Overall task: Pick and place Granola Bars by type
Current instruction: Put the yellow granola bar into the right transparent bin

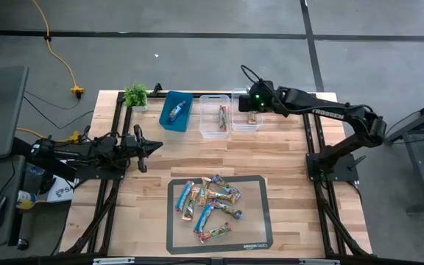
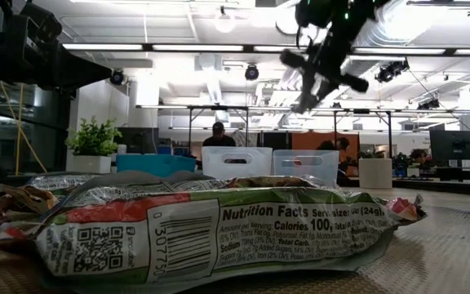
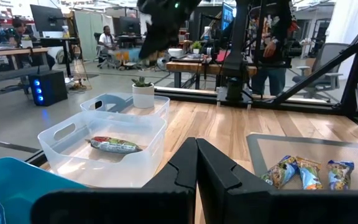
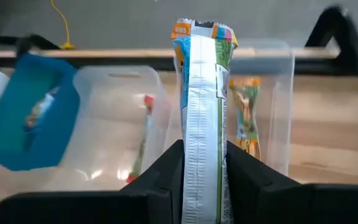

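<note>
Right hand (image 4: 201, 171) pinching a granola bar (image 4: 202, 112) above the rightmost clear bin (image 1: 246, 120); left hand (image 3: 196, 165) pressed together, idle over counter (image 1: 285, 162)

You've got a teal plastic bin (image 1: 176, 111), two clear plastic bins (image 1: 215, 116), a small potted plant (image 1: 136, 95) and a grey mat (image 1: 257, 232) on the wooden table (image 1: 285, 158).

We record a teal bin (image 1: 176, 111), two clear bins (image 1: 215, 115), a grey mat with a black border (image 1: 258, 221) and a pale wood table (image 1: 285, 158). The held bar (image 4: 202, 118) shows silver seam, orange-blue wrapper. Piled Granola Bars (image 1: 210, 205) are blue, orange, multicoloured.
</note>
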